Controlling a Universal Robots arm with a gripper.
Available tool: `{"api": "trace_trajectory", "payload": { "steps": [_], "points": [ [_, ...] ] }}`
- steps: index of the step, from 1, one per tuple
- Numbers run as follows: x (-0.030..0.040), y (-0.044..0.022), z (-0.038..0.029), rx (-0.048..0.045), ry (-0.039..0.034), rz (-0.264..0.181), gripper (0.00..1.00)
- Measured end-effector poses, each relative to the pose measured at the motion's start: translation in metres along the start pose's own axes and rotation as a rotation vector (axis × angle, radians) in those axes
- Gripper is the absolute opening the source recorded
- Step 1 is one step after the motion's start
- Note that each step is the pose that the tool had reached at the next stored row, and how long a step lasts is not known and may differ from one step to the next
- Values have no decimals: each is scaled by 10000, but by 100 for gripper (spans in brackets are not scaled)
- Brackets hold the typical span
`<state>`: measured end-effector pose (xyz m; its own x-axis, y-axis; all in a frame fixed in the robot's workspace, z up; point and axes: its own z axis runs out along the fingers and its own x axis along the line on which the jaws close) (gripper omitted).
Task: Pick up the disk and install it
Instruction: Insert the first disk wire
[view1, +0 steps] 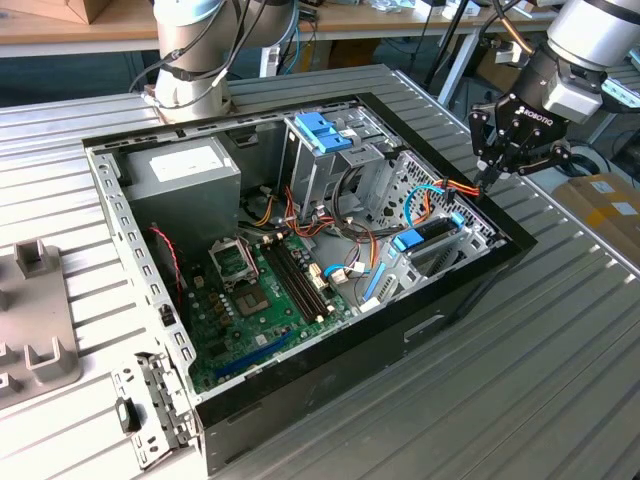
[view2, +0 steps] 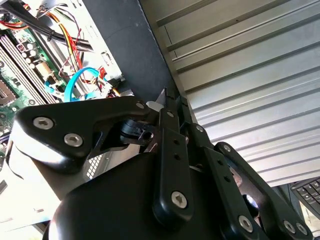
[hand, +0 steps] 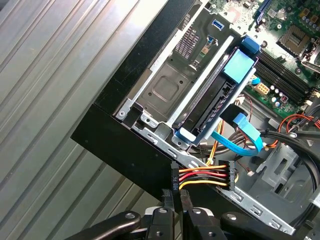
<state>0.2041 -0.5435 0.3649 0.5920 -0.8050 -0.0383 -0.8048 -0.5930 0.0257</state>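
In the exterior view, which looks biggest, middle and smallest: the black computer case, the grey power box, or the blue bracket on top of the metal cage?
Largest to smallest, as they look in the exterior view:
1. The computer case, by far.
2. The power box.
3. The blue bracket.
None look alike in size.

Bright even light, glare on the ribbed table (hand: 60, 60), all views fairly sharp

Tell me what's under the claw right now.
Under the shut claw sits the black power connector with red, yellow and black wires, at the open black computer case's edge. Beneath the connector is hidden.
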Motion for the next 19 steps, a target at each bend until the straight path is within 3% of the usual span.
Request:
{"api": "trace_trajectory", "payload": {
  "steps": [16,19],
  "points": [
    [-130,205,10,2,0,39,16],
    [-134,213,11,7,-5,157,16]
  ]
}}
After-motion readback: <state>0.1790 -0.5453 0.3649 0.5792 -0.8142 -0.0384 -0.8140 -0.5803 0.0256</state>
